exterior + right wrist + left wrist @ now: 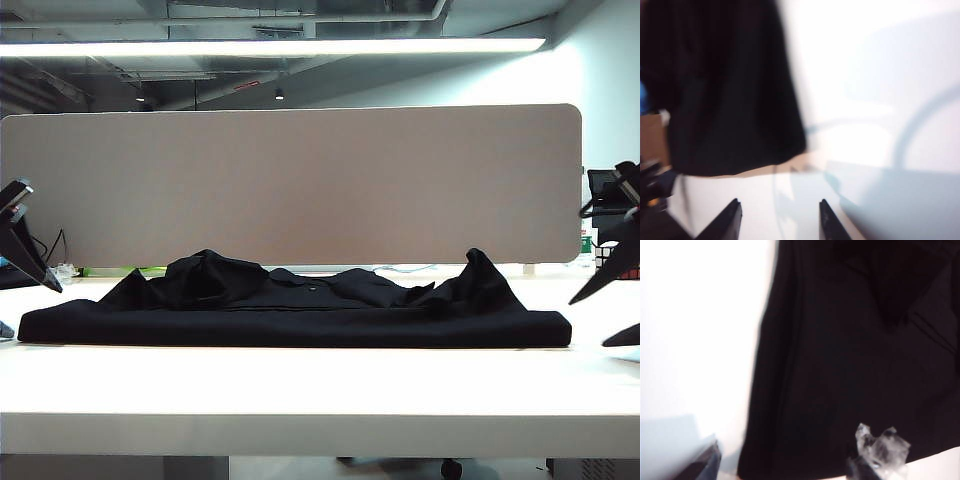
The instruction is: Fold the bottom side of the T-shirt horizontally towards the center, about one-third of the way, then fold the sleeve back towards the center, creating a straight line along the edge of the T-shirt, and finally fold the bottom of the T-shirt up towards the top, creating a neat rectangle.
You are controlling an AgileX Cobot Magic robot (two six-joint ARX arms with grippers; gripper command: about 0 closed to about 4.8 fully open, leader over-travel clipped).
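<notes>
The white table [320, 390] fills the front of the exterior view, and its near part is bare. On it, across the middle, lies the T-shirt [300, 310], black and folded into a long low band. Its front edge [290, 335] makes a straight, thick fold that runs almost from one side of the table to the other. Behind this fold the cloth is rumpled and rises in small peaks, one toward the left and one toward the right end.

The left gripper [15, 250] is at the left border of the exterior view, above the table and apart from the left end of the shirt. In the left wrist view its two fingertips [705, 465] stand far from each other, one dark and one with a clear plastic cover [882, 450], so the jaws are wide and nothing is between them. The black cloth [850, 355] lies beyond them.

The right gripper [620, 270] is at the right border, raised and apart from the right end of the shirt. In the right wrist view the two dark fingertips [730, 220] have a clear gap with only white table [870, 75] between them; this picture is blurred, but the jaws look moderately open and hold nothing. The shirt [725, 90] is further off to one side.

Behind the table stands a grey partition panel [290, 180], and above it a ceiling light strip [270, 47].
</notes>
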